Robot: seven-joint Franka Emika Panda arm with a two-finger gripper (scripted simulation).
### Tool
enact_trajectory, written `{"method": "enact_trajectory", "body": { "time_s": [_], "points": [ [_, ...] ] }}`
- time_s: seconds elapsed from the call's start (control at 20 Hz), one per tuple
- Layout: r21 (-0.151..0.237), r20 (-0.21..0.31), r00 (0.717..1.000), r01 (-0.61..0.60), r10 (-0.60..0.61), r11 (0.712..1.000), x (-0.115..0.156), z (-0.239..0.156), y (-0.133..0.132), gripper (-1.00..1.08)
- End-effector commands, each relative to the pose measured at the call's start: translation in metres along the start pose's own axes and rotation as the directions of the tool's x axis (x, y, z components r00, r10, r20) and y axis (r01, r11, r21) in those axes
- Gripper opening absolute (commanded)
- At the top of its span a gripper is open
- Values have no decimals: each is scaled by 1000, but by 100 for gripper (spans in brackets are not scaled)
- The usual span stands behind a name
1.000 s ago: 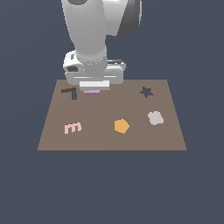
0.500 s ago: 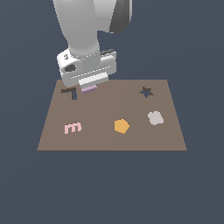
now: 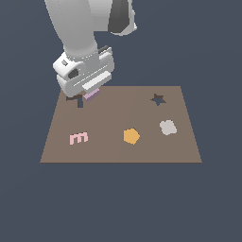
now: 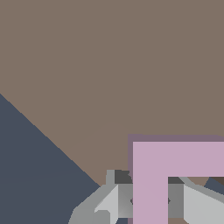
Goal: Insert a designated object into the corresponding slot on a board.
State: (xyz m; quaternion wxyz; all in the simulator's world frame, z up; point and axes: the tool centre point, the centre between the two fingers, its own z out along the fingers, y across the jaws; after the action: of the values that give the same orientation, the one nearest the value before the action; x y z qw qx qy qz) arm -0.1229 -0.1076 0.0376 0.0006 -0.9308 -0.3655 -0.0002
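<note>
Exterior view: lilac L block (image 3: 91, 94) is held by the gripper (image 3: 90, 90) above the brown board (image 3: 118, 146), near its far-left corner, just right of the dark L slot (image 3: 77, 99). Board middle is bare; pink E (image 3: 78, 138), orange pentagon (image 3: 131, 136), grey piece (image 3: 167, 127), star cutout (image 3: 158, 99) sit apart.

Wrist view: L block (image 4: 166, 175) is clamped between narrowed fingers (image 4: 192, 205); board edge (image 4: 52, 144) is seen close by.

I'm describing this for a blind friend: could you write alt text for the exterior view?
A white robot arm holds a lilac L-shaped block in its end effector above the far corner of a brown board, beside a dark L-shaped slot. Also on the board: a pink E piece, an orange pentagon, a grey shape and a star cutout.
</note>
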Motion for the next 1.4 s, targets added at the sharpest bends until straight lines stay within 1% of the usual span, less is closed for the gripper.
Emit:
{"method": "enact_trajectory", "body": {
  "time_s": [0.0, 0.2, 0.3, 0.45, 0.6, 0.9, 1.15, 1.35],
  "points": [
    [0, 0, 996, 91, -91, 996, -6, 0, 5, -100],
    [0, 0, 973, 230, -230, 973, -14, -1, 13, -100],
    [0, 0, 954, 299, -299, 954, -17, -1, 18, -100],
    [0, 0, 917, 399, -399, 917, -22, -2, 26, -100],
    [0, 0, 869, 495, -495, 869, -25, -2, 34, -100],
    [0, 1, 760, 650, -650, 760, -30, -3, 50, -100],
    [0, 1, 672, 740, -740, 672, -30, -3, 60, -100],
    [1, 1, 612, 791, -791, 612, -30, -3, 67, -100]
  ]
}}
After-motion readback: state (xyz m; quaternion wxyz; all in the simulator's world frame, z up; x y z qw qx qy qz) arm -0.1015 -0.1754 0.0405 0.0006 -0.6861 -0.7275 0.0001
